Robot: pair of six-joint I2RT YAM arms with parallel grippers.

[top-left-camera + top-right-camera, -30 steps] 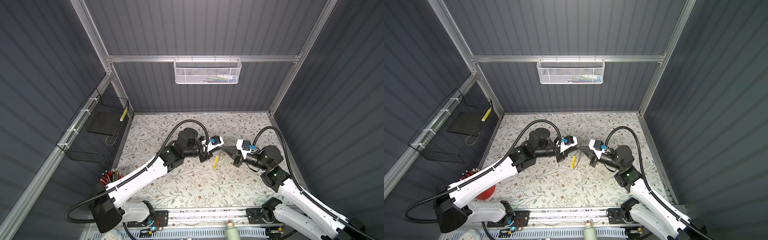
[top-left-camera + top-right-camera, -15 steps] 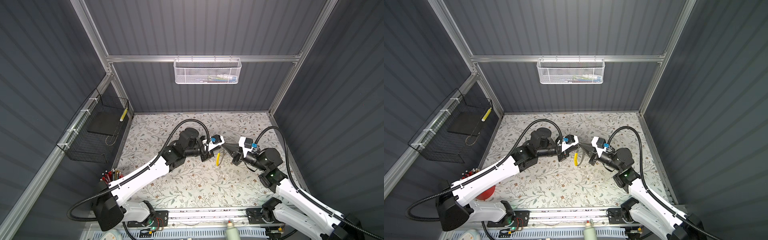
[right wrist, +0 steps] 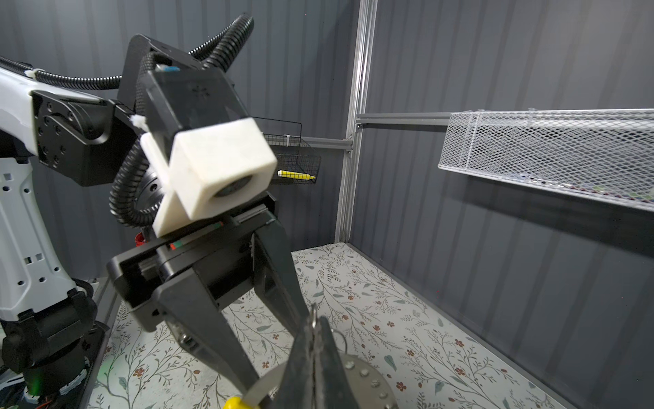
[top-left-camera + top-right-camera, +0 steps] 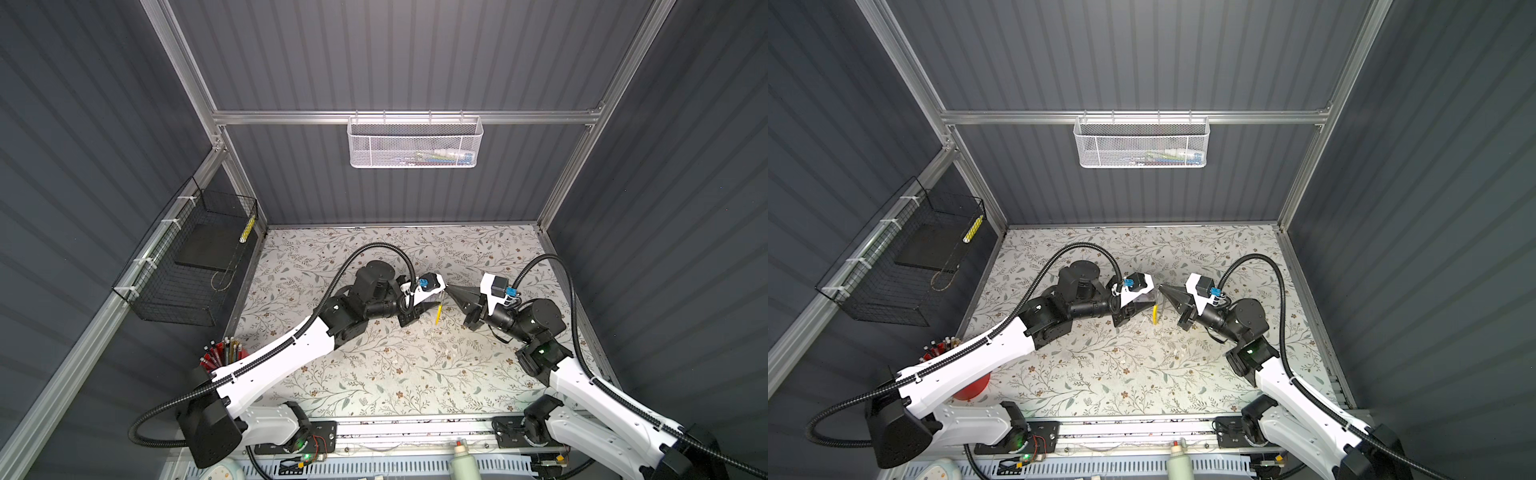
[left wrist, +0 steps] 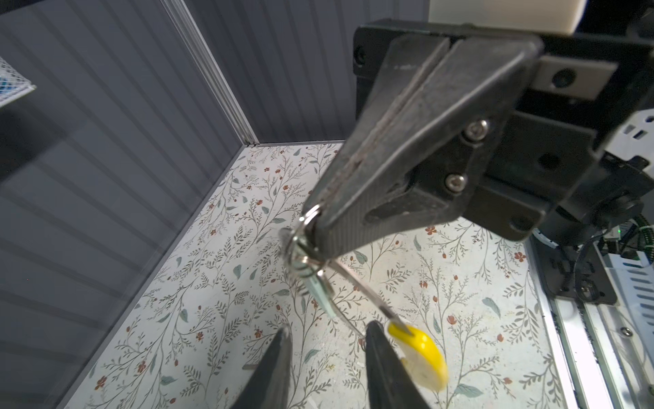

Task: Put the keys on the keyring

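- The keyring [image 4: 438, 312] shows in both top views as a short yellow piece, long axis near upright. It hangs just under the tip of the right gripper [image 4: 448, 290], between the two grippers.
- In these views the right gripper's jaws are pressed together into one dark wedge that points at the left gripper [image 4: 433, 302]. How wide the left gripper stands cannot be told at this size. The two tips are near each other.
- In the left wrist view, the right gripper [image 5: 314, 220] has its jaws squeezed flat together, pinching the keyring's [image 5: 303, 248] stacked metal rings at the very tip.
- From the rings a thin wire loop runs away from the right gripper's tip to a yellow tag [image 5: 421, 348]. That line is the keyring's long axis, and it slants toward the left gripper [image 5: 329, 327].
- A pale, blurred key [image 5: 320, 294] hangs from the same rings along the wire.
- The left gripper's fingers [image 5: 279, 364] stand spread, with nothing seen clamped between them. The yellow tag lies just beyond one finger, and whether they touch cannot be told.
- In the right wrist view, the right gripper [image 3: 315, 324] is closed tight, with a ring of the keyring [image 3: 313, 313] poking out past its tip.
- The left gripper [image 3: 279, 354] faces it with its fingers wide apart. The yellow tag [image 3: 233, 403] sits at the tip of one finger.
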